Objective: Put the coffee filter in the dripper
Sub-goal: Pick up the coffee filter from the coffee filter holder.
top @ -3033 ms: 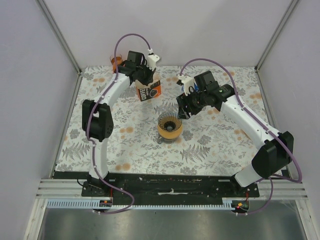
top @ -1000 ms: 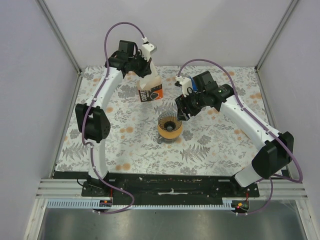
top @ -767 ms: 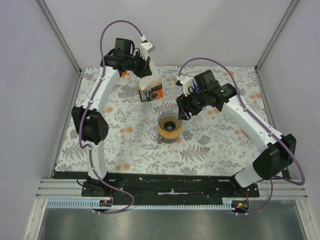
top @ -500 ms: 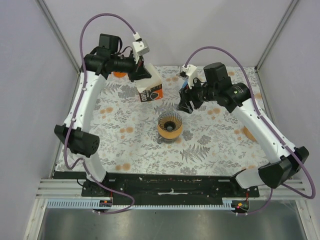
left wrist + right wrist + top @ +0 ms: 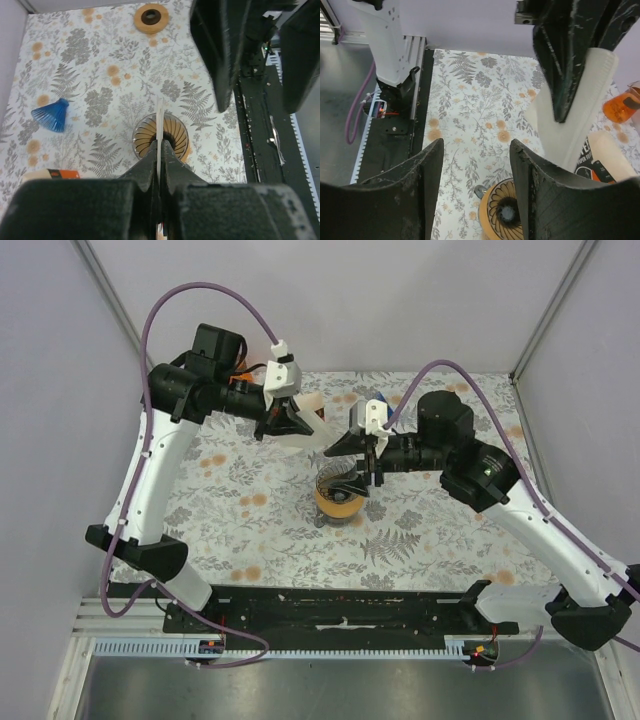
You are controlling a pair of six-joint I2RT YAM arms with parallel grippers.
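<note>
My left gripper is shut on a white paper coffee filter, held in the air just left of and above the orange ribbed dripper. In the left wrist view the filter shows edge-on between the fingers, with the dripper below it. My right gripper is open and empty, hovering over the dripper's far rim. In the right wrist view the dripper lies between the spread fingers, and the filter hangs at the upper right.
The coffee filter box stands behind the filter. An orange glass is at the back. A blue fluted cone and a wooden ring lie on the floral table.
My left arm has risen and turned, drawing the filter out of the box toward the dripper. My right arm has lifted and turned, its open gripper now over the dripper.
</note>
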